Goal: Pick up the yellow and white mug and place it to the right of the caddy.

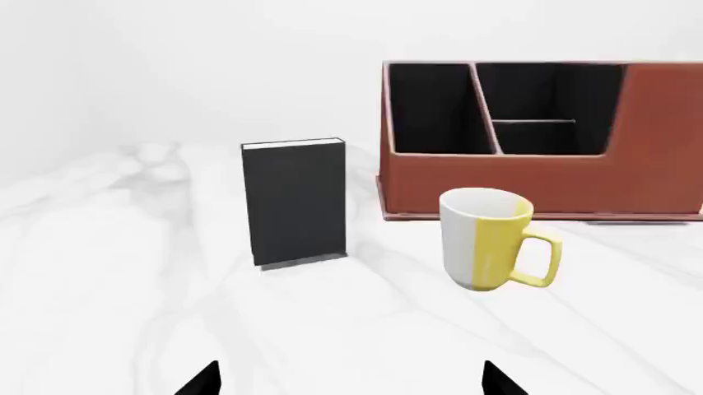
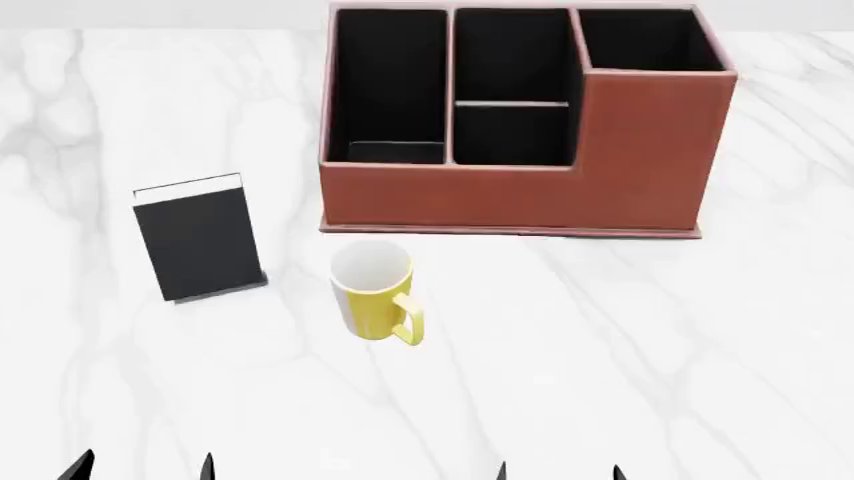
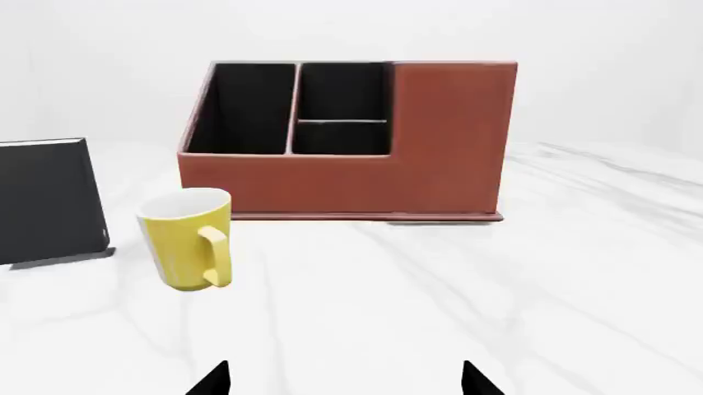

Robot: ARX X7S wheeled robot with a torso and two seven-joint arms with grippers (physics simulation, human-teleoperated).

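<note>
White marble-look table (image 2: 641, 350) with grey veining, plain pale backdrop behind it. Nearest in the head view: only dark fingertips poke in at the near edge, left end effector (image 2: 140, 468) at near left, right end effector (image 2: 558, 472) near centre-right. On both, the tips stand apart with nothing between them, well short of any object. Same in the wrist views: left end effector (image 1: 351, 380) and right end effector (image 3: 346, 378) show two separated tips over bare table. Next out, the yellow and white mug (image 2: 374, 292) stands upright on the table, white interior visible, yellow loop handle pointing near-right. It sits just in front of the caddy's left half, not touching it. Left of the mug, apart from it, a black book-like block (image 2: 198, 240) with a white top edge stands upright. Farthest: the caddy (image 2: 521, 195), reddish-brown, black-lined compartments, stepped front with the taller section on its right. Table to the right of the caddy is bare marble.
</note>
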